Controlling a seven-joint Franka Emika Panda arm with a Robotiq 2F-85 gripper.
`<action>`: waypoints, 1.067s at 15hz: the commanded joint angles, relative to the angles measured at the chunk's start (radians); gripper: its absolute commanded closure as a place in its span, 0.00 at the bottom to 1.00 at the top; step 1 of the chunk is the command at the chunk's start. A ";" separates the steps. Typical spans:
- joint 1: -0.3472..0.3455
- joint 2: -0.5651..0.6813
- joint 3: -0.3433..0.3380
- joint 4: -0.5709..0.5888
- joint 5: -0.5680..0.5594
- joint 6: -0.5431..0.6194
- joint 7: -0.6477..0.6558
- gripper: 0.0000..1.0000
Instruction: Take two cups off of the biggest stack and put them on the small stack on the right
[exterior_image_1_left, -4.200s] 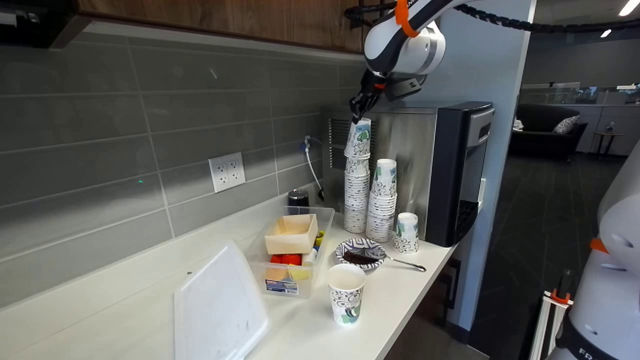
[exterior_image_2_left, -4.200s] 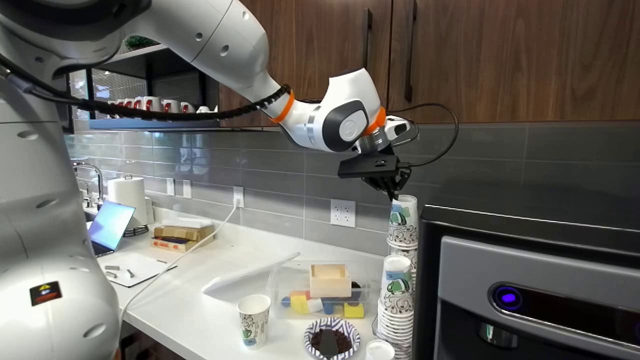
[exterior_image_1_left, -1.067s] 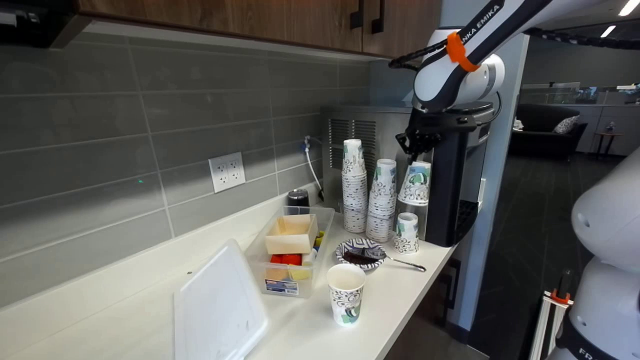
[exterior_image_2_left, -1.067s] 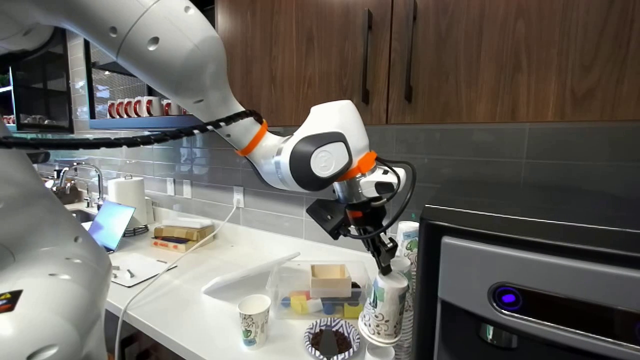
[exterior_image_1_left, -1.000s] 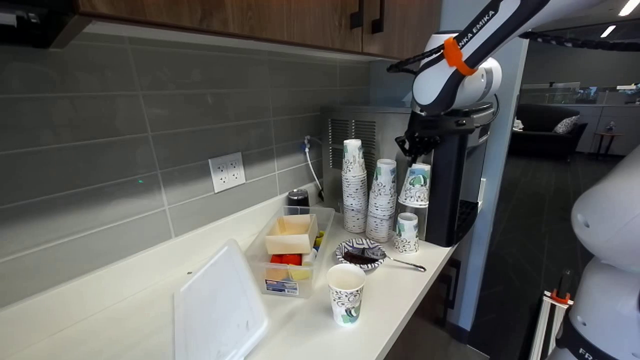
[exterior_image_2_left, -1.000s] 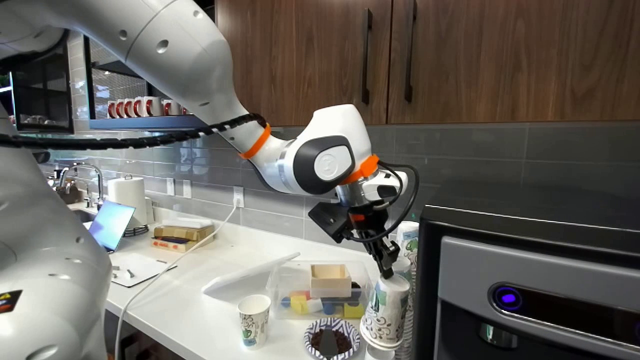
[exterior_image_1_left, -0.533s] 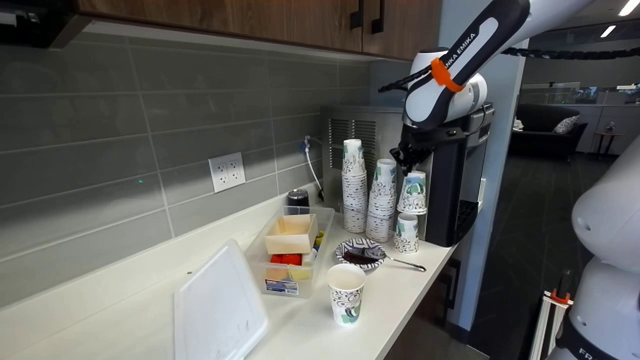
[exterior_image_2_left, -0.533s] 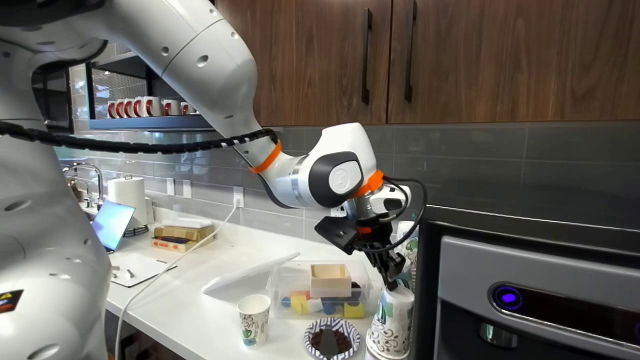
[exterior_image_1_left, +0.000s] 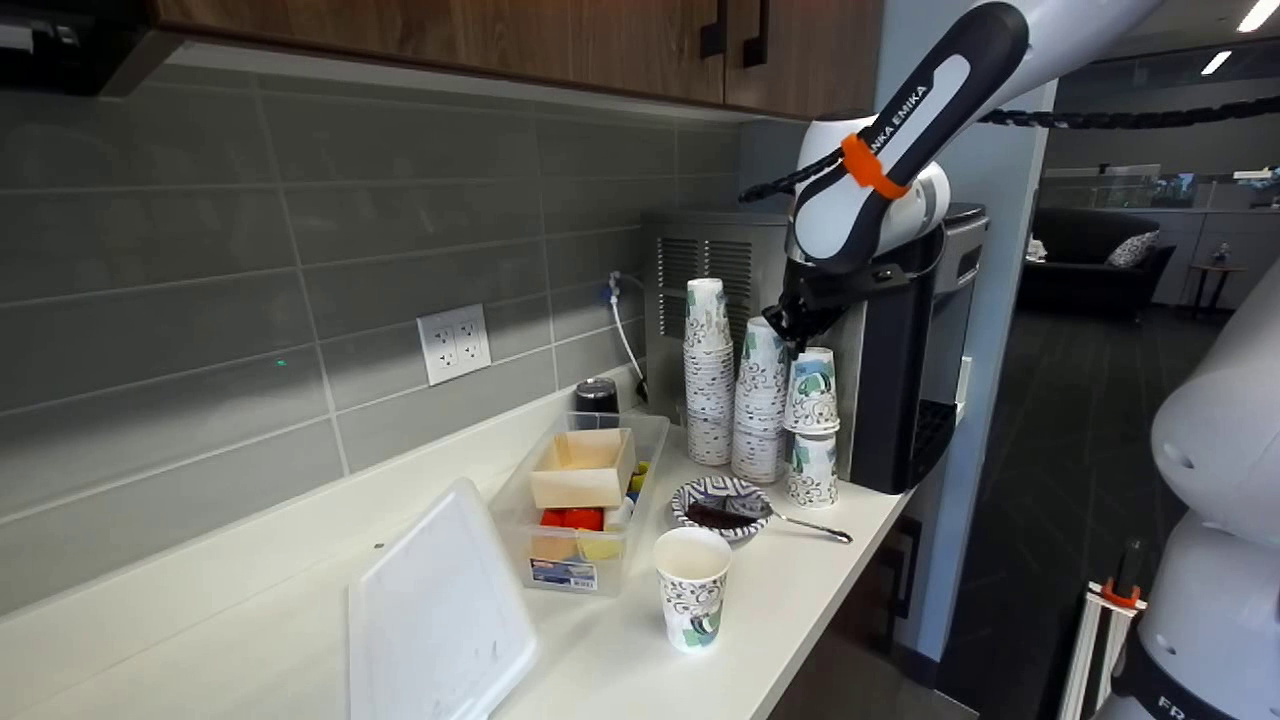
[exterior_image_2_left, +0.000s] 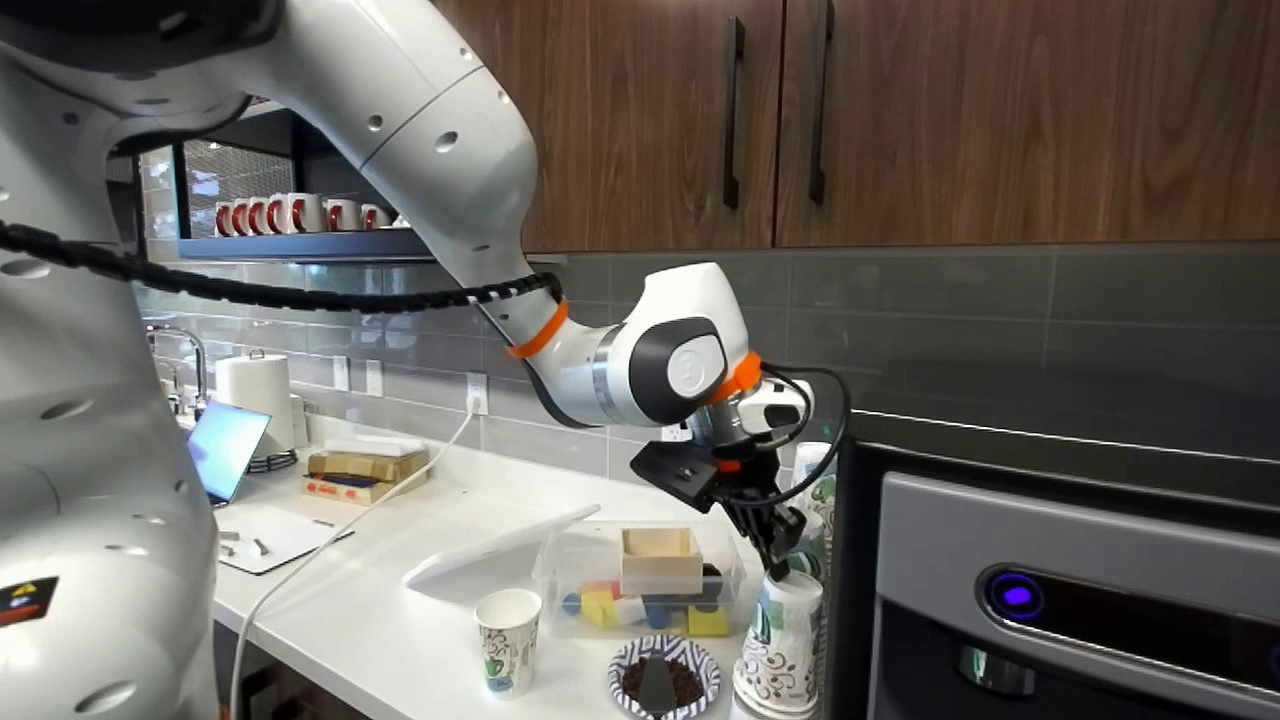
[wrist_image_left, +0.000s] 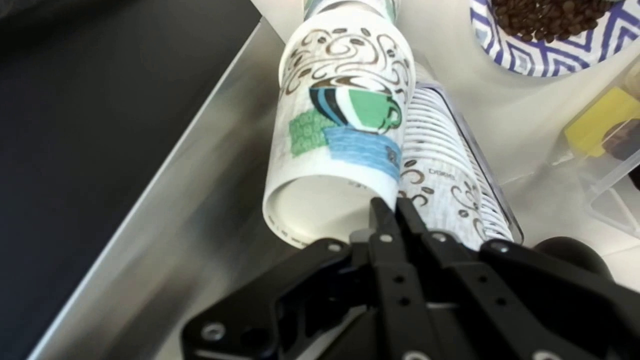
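The paper cups are white with brown swirls and a green cup print, standing upside down. My gripper (exterior_image_1_left: 795, 345) is shut on the base rim of the held cups (exterior_image_1_left: 812, 395), one finger inside the base recess, the other outside, as the wrist view (wrist_image_left: 385, 205) shows. The held cups (wrist_image_left: 345, 100) sit over the small right stack (exterior_image_1_left: 813, 470), their rims around its top. Whether they bear on it fully I cannot tell. The middle stack (exterior_image_1_left: 762, 400) is close beside them; its top cup is partly behind the gripper. The tallest stack (exterior_image_1_left: 709, 380) stands farther left.
A metal ice machine (exterior_image_1_left: 925, 350) stands close behind and right of the cups. A patterned bowl of coffee beans (exterior_image_1_left: 690, 490) with a spoon lies in front. A clear bin of blocks (exterior_image_1_left: 610, 570), an upright cup (exterior_image_1_left: 693, 590) and a white lid (exterior_image_1_left: 440, 600) are nearer.
The held cups came off the tallest stack, moved right, then down and slightly left onto the small stack. The middle stack's top cup has shifted slightly left.
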 joint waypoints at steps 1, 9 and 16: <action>0.033 0.028 -0.014 0.026 -0.016 -0.002 0.022 0.99; 0.047 -0.001 -0.025 0.007 0.007 -0.063 0.034 0.99; 0.068 -0.045 -0.034 -0.014 0.072 -0.123 0.022 0.99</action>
